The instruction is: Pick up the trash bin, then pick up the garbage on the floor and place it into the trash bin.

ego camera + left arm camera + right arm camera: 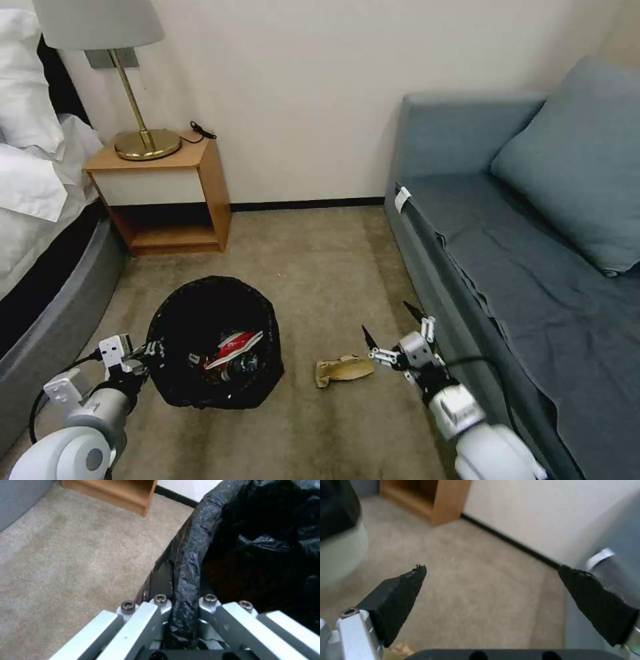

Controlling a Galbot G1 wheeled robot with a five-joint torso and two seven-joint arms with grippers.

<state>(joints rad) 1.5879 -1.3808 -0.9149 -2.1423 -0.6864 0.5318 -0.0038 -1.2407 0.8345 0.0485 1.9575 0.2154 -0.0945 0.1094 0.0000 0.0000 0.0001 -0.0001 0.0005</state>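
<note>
Jaws pinched tight on the rim, the left gripper [181, 620] holds the small round trash bin lined with a crinkled black plastic bag [200, 313] on the beige carpet [313, 267], red-and-white wrapper [235, 345] inside. The right gripper [392, 328] hovers spread wide, gripping nothing, just beside the crumpled tan paper scrap [343, 369] near the grey-blue sofa [507, 267].

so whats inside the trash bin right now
In the trash bin, a red-and-white wrapper lies on top, with something dark beside it. Anything underneath is hidden by the black bag and shadow.
</note>
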